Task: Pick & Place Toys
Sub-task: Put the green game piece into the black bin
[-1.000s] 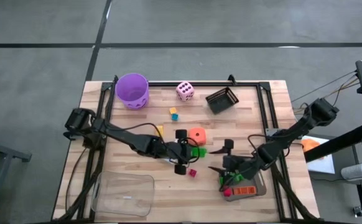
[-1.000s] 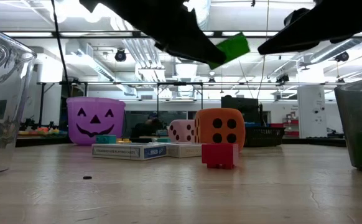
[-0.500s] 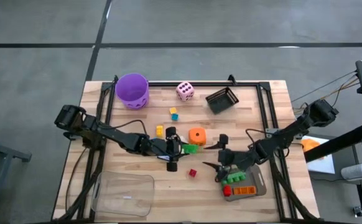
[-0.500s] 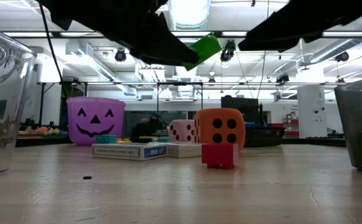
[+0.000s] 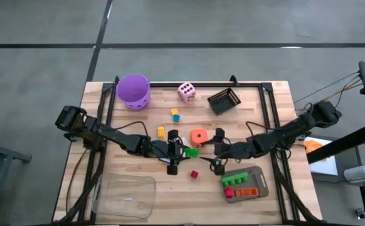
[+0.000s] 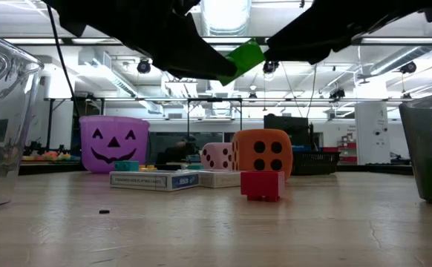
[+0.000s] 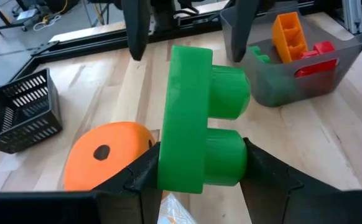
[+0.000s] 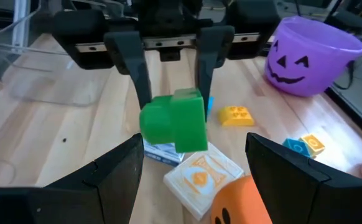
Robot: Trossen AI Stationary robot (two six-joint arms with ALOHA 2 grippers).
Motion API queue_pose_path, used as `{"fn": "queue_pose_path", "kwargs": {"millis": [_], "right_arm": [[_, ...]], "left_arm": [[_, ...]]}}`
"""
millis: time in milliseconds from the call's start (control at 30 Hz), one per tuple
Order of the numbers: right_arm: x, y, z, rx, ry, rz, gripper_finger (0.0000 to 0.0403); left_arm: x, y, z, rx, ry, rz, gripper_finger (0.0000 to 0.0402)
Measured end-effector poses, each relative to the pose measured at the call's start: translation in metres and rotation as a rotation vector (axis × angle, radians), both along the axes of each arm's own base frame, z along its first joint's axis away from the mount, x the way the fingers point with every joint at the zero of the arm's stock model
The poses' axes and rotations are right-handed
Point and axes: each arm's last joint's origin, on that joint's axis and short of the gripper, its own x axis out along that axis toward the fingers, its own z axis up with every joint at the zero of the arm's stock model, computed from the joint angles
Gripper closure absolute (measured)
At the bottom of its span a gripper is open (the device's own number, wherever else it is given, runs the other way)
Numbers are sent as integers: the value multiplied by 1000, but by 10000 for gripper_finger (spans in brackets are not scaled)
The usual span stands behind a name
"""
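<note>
The left gripper (image 5: 176, 152) hangs above the middle of the table, its two fingers (image 8: 129, 57) clamped on a green brick (image 5: 191, 152) held up in the air (the studs point sideways, toward the front of the table). Going from the left side of the table: a clear plastic container (image 5: 124, 196) sits at the near left corner, and a purple bucket (image 5: 133, 91) with a pumpkin face stands at the far left. A yellow brick (image 5: 160, 132) lies just left of the raised gripper, with a small yellow and blue piece (image 5: 175, 114) farther back. A pink die (image 5: 186, 91) rests near the far edge. Under the held brick lie white-blue card packs (image 8: 193, 172). An orange die (image 5: 199, 136) sits just beyond the green brick, and a small red brick (image 5: 194, 174) lies nearer the front. The right gripper (image 5: 218, 150) faces the green brick from the other side, jaws spread wide and holding nothing. A black mesh basket (image 5: 224, 100) stands behind it. The grey tray (image 5: 259, 181) at front right holds green, red and orange bricks.
</note>
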Motion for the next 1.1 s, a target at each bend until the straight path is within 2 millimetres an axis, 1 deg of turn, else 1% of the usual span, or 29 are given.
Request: {"fn": "queue_pose_path", "kwargs": {"millis": [200, 500, 700, 900, 1100], "right_arm": [[3, -7, 0, 38, 13, 57, 126], [9, -5, 2, 64, 8, 107, 126], [26, -1, -5, 58, 41, 119, 126], [44, 4, -7, 39, 64, 120, 126], [49, 4, -7, 29, 92, 114, 126]], "left_arm": [[0, 0, 0, -3, 1, -6, 232], [0, 0, 0, -3, -5, -3, 232], [1, 1, 1, -5, -11, -1, 232], [1, 1, 0, -7, -8, -4, 232], [0, 1, -1, -3, -2, -1, 232]]}}
